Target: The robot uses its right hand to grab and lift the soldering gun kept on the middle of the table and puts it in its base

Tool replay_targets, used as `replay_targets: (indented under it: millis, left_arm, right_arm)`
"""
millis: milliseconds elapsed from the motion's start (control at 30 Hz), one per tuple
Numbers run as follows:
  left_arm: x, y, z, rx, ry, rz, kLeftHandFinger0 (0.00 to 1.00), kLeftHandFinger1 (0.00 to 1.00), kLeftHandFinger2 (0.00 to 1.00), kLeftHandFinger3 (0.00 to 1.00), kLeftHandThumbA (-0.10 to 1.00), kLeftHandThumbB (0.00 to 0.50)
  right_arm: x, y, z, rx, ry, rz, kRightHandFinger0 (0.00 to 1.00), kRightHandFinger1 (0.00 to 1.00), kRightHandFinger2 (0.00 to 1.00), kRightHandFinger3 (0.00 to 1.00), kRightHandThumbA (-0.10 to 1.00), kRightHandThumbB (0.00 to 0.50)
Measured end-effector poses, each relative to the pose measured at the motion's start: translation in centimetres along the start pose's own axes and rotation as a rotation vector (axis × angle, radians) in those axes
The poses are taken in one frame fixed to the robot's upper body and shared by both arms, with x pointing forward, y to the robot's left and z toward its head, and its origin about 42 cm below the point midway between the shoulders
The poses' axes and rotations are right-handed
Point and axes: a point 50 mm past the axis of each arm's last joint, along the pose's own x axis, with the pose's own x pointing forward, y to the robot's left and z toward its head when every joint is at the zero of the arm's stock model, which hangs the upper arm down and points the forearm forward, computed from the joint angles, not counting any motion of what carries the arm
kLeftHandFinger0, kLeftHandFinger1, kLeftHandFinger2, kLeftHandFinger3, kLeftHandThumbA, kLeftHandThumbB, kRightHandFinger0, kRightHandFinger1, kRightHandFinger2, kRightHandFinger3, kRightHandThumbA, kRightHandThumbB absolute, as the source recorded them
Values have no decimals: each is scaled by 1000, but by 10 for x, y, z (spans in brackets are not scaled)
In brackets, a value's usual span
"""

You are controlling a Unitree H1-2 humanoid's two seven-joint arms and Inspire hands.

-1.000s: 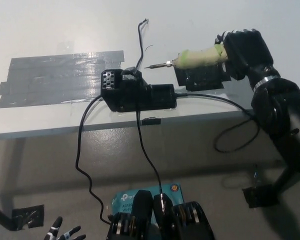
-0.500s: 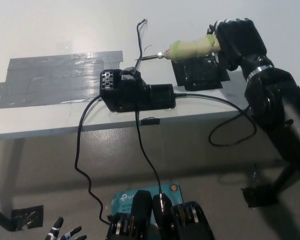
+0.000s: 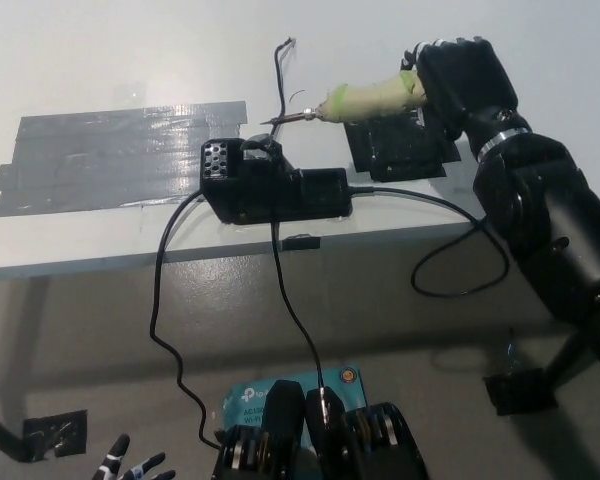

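Head view | right hand point(image 3: 458, 85) grips soldering gun point(image 3: 365, 100) | tip points left over table point(image 3: 100, 60)

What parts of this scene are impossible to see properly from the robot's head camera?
- White left hand: cut off by the bottom edge, only fingertips show.
- Pale-green-handled soldering gun: its rear end is hidden inside the black right hand.
- Black soldering base: the slot for the tip is too small to make out.

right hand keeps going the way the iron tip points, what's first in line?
Likely the thin black cable standing up behind the black base unit; the soldering gun tip in the right hand points left at it. Depth is unclear, so it may pass above.
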Motion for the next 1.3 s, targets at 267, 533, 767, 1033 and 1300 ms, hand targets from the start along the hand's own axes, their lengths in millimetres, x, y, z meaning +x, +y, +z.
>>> replay_targets:
  millis: [267, 533, 767, 1033, 1300]
  left_arm:
    - [2, 0, 3, 3, -7, -3, 1000, 1000, 1000, 1000, 1000, 500]
    - [4, -1, 5, 5, -12, -5, 1000, 1000, 1000, 1000, 1000, 500]
    - [3, -1, 5, 5, -12, -4, 1000, 1000, 1000, 1000, 1000, 500]
    - [2, -1, 4, 2, -10, -3, 1000, 1000, 1000, 1000, 1000, 500]
    - [0, -1, -1, -3, -2, -1, 1000, 1000, 1000, 1000, 1000, 500]
  right_arm:
    - [-2, 6, -7, -44, -5, 21, 0, 67, 441, 370, -100, 131]
    - [-6, 12, -11, -88, -16, 33, 0, 60, 487, 358, -100, 1]
    - [-8, 18, -8, -92, -11, 46, 0, 106, 527, 455, -100, 0]
    - [-3, 25, 3, -78, -2, 56, 0, 8, 440, 417, -100, 11]
    - [7, 19, 17, -73, -8, 39, 0, 0, 345, 370, -100, 95]
